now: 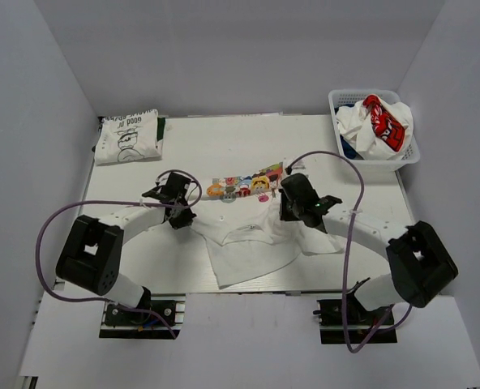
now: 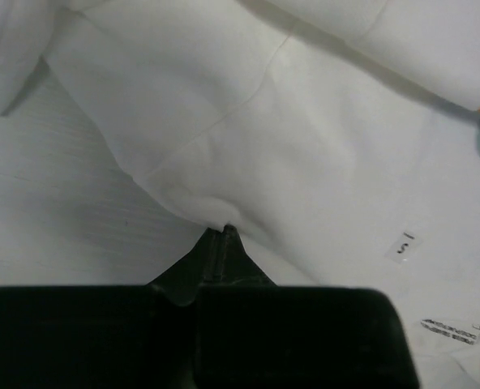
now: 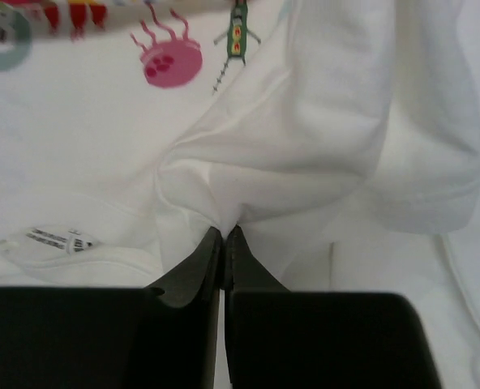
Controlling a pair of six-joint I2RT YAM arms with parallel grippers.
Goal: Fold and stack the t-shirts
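The left gripper (image 2: 224,233) and the right gripper (image 3: 224,232) are each clamping a thin fold of the white cloth t-shirt with colourful cartoon print (image 1: 248,239), which is lying toward the near edge of the white table (image 1: 224,146). Being soft and light, it is probably going to droop between these two holds.

White t-shirt (image 1: 252,247) (colourful cartoon print)

My white counter (image 1: 224,138), cartoon-print tee (image 1: 248,239) rumpled across it, folded line-drawing tee (image 1: 126,136) far-left of that tee, lattice basket (image 1: 386,159) far-right of it
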